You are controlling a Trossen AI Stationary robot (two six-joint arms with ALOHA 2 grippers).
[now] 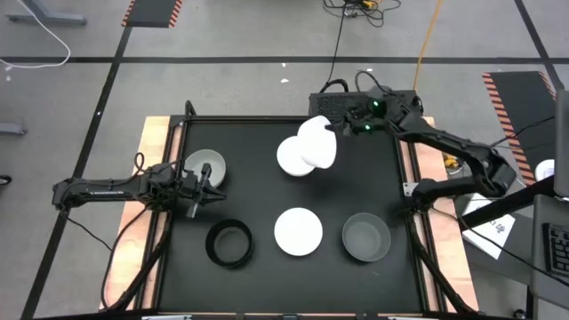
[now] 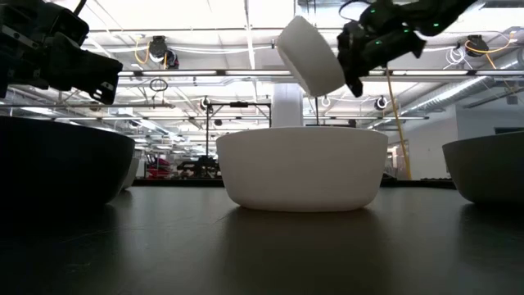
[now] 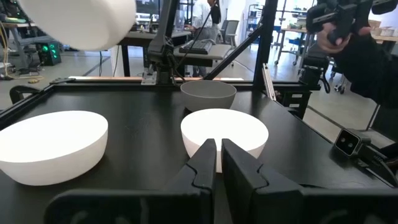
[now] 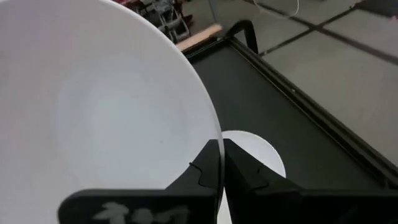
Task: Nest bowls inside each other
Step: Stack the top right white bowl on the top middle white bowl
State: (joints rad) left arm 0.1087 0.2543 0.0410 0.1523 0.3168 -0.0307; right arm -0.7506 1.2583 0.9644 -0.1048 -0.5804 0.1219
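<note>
My right gripper (image 1: 340, 132) is over the far middle of the table, shut on a white bowl (image 1: 318, 142) raised above another white bowl (image 1: 292, 160) that stands on the mat. In the low view the held bowl (image 2: 311, 56) is tilted and high in the air. My left gripper (image 1: 210, 184) is shut and touches nothing; it hovers at the table's left, beside a white bowl (image 1: 204, 164). Along the near side stand a black bowl (image 1: 229, 244), a white bowl (image 1: 298, 231) and a grey bowl (image 1: 366, 237), each on its base. My right gripper (image 4: 221, 146) holds the white bowl by its rim (image 4: 208, 134), pinched with one finger inside the bowl and one outside. The fingers come from the table's far right side. The bowl is lifted clear and tilted, above the far white bowl.
The black mat (image 1: 258, 200) has a raised dark frame and wooden borders at its left and right. In the left wrist view the near white bowl (image 3: 224, 132) stands ahead of the fingers with the grey bowl (image 3: 208, 93) behind it. Bare mat shows between the bowls.
</note>
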